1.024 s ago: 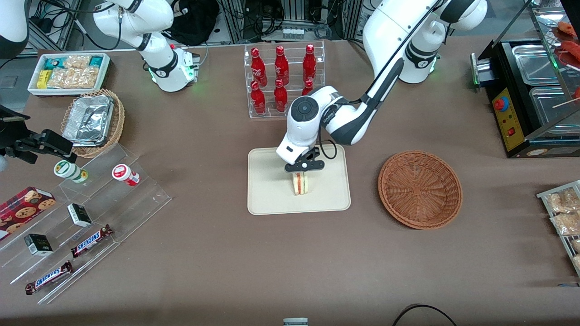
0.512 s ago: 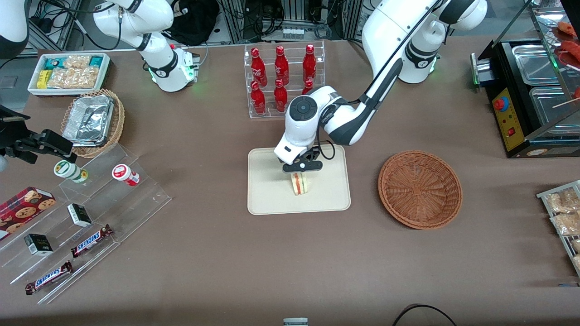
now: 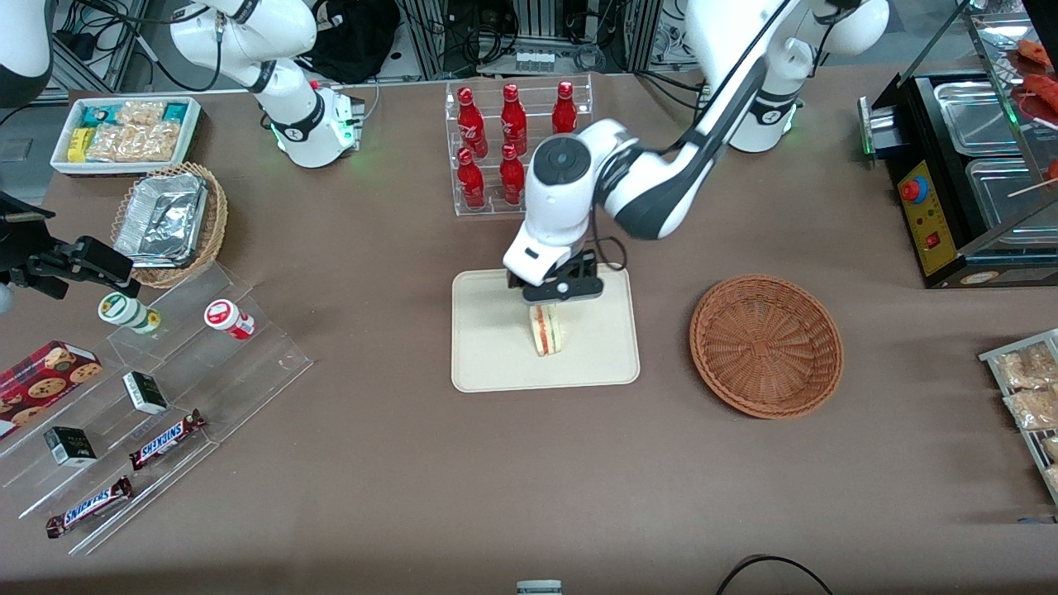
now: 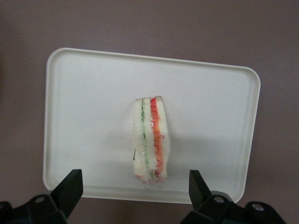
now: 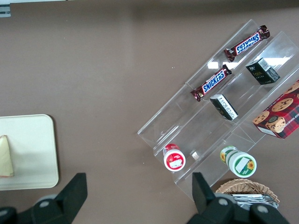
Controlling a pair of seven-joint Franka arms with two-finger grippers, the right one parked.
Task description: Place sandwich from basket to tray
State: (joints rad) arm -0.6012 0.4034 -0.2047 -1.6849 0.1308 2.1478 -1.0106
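Sandwich (image 3: 546, 330) stands on edge near the middle of the cream tray (image 3: 488, 364), free of my tool (image 3: 555, 290), which hangs above it with fingers spread wide; placing looks done, so next I'd lift clear of the empty basket's (image 3: 766, 345) neighbour.

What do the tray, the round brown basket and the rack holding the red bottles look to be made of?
Tray: smooth matte cream, probably moulded plastic, with rounded corners and a low rim. Basket: reddish-brown wicker, its woven ribs plain to see. Bottle rack: clear and glossy, likely acrylic. The sandwich stands on the tray; the gripper hangs above it, fingers open.
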